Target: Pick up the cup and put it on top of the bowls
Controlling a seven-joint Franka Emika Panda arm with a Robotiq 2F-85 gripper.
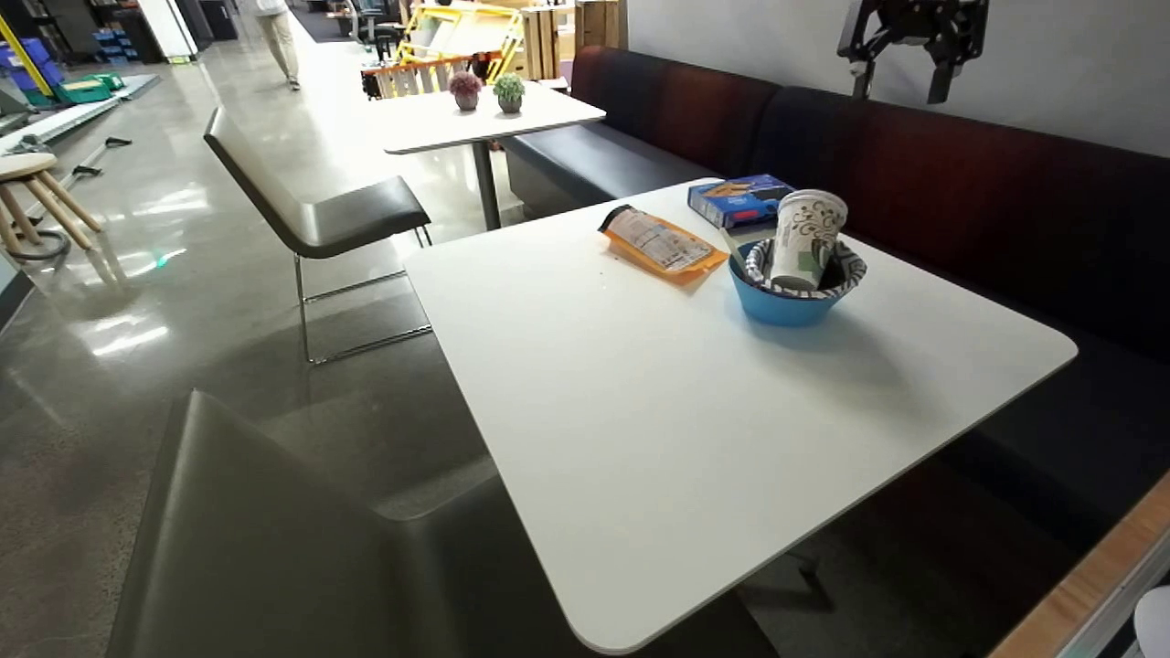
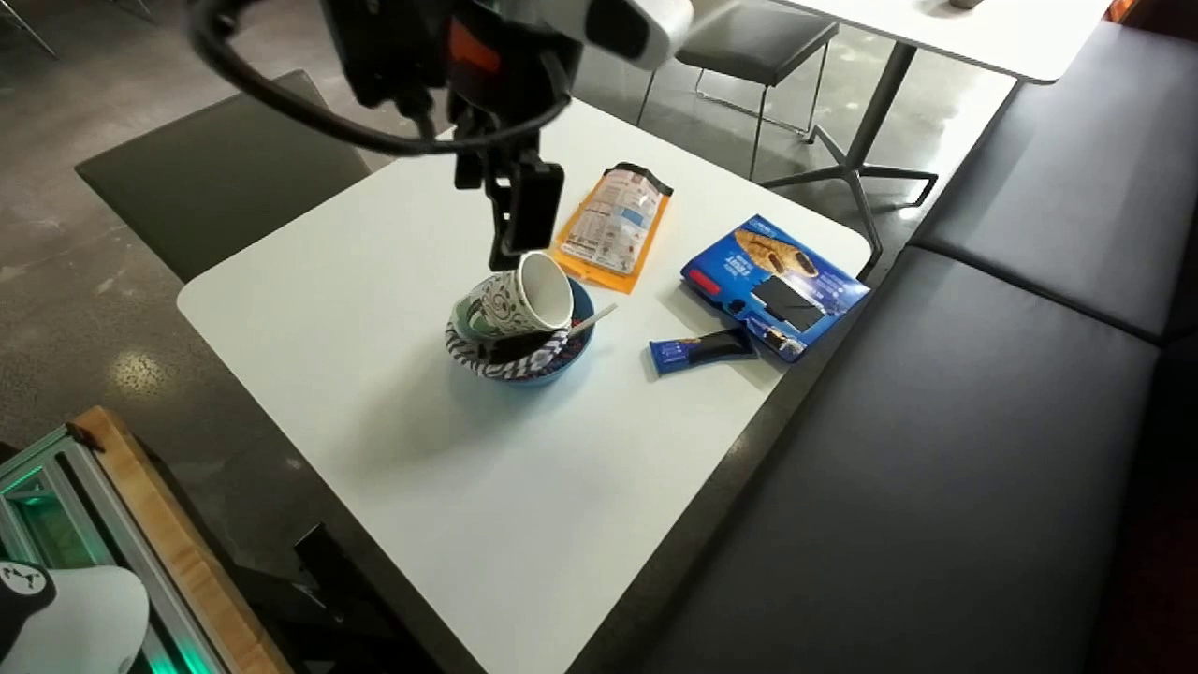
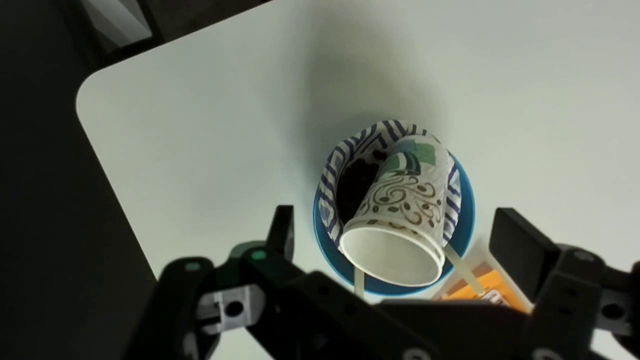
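In an exterior view, a grey chair (image 1: 361,219) stands left of the near white table (image 1: 640,411). On that table, going rightward, lie an orange pouch (image 1: 663,245) and a blue box (image 1: 731,203); near them sits a light-blue bowl (image 1: 788,308) with a patterned paper bowl (image 3: 330,186) nested inside and a pale stick (image 1: 733,255) poking out. The cup (image 1: 806,238) rests in these bowls, leaning, its open mouth higher than their rims. Farther right and higher up hangs the gripper (image 1: 900,96), its two fingers spread wide and apart from the cup. A dark padded bench (image 1: 969,183) runs along the table's right side.
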